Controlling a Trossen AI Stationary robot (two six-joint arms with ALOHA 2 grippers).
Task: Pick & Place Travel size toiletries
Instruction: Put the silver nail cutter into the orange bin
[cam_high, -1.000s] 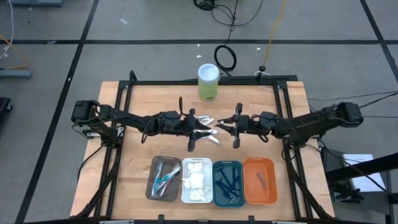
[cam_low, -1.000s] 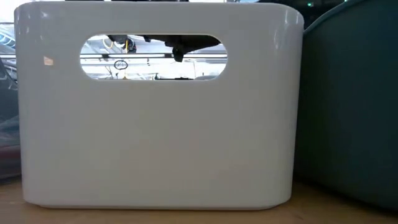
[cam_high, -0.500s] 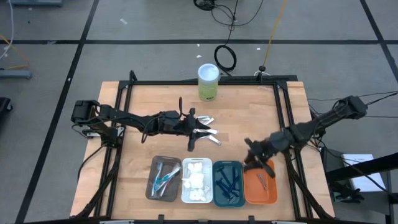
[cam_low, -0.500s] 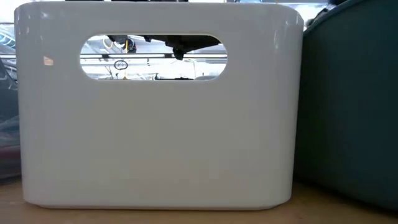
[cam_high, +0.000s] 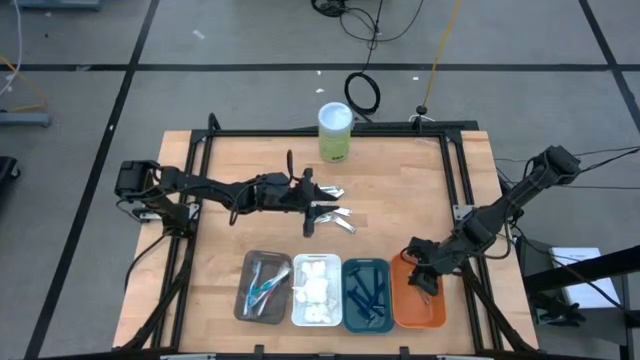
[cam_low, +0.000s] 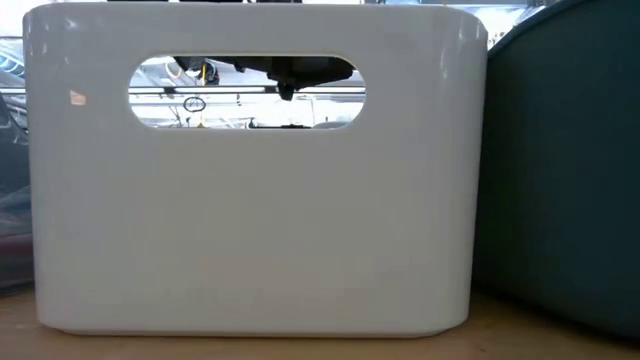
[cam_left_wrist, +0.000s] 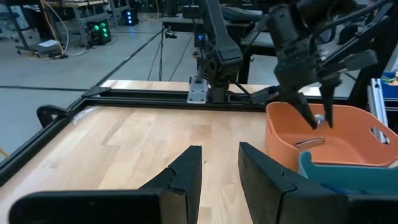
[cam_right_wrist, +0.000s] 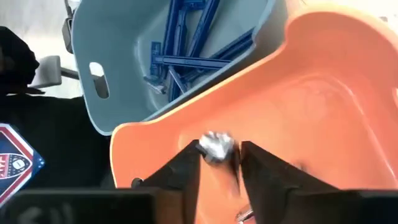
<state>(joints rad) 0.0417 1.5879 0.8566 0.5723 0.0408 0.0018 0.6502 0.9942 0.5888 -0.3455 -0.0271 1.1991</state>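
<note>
My right gripper (cam_high: 422, 278) hangs over the orange tray (cam_high: 437, 312) at the table's near right, opening to let go of a small silver metal tool (cam_right_wrist: 216, 145). My left gripper (cam_high: 318, 207) is open near the table's middle, beside several silver tools (cam_high: 338, 212) lying flat on the wood. The brown tray (cam_high: 247, 272) holds toothbrushes, the white tray (cam_high: 297, 268) white wads, the teal tray (cam_high: 350, 268) dark blue razors (cam_right_wrist: 186, 43). Another silver tool (cam_left_wrist: 309, 142) lies on the orange tray's floor. My right gripper is releasing the silver tool (cam_left_wrist: 319, 118) from between its two fingers (cam_right_wrist: 261, 168), right at their tips. The fingers come from above, pointing down into the orange tray. The tool is lifted clear, just inside the tray's rim (cam_left_wrist: 292, 111) and above its floor.
A tall green-and-white canister (cam_high: 335, 132) stands at the table's far edge. The four trays sit side by side along the near edge. A black frame rail (cam_left_wrist: 155, 99) borders the table. In the low view the white tray's wall (cam_low: 250, 220) blocks nearly everything.
My right gripper has left the table's middle, where it stood beside the silver tools, and swung toward the near right edge, ending tipped downward over the orange tray. My left gripper has kept its place by the silver tools.
</note>
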